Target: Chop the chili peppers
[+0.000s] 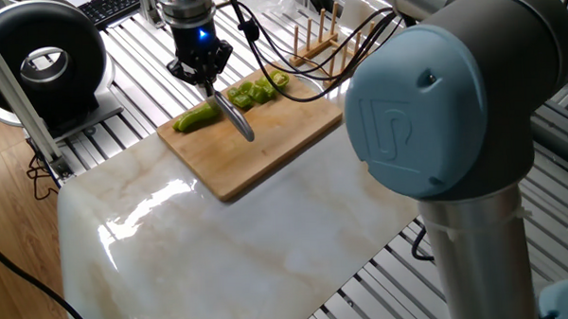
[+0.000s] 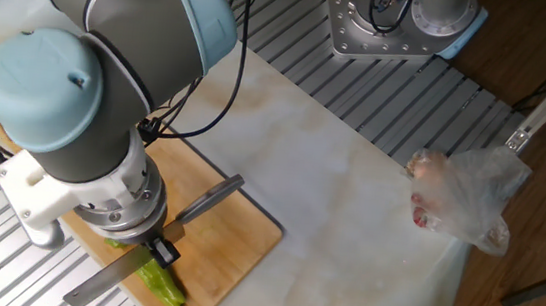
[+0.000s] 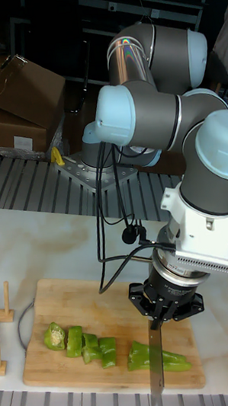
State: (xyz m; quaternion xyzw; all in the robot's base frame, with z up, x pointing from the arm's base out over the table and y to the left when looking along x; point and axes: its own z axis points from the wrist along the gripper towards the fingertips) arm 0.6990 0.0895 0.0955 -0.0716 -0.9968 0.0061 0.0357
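pincer (image 3: 159, 319) pinching knife (image 3: 154, 367) | blade over chili peppers (image 3: 159, 359) | no legible labels

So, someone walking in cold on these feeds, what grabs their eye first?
Probably the gripper holding a knife blade-down over the wooden cutting board. Under the blade lies the uncut piece of the chili peppers, tapered tip toward the near end of the board, with a row of cut green chunks beside it. Off the board, a crumpled plastic bag sits at the marble tabletop's edge.
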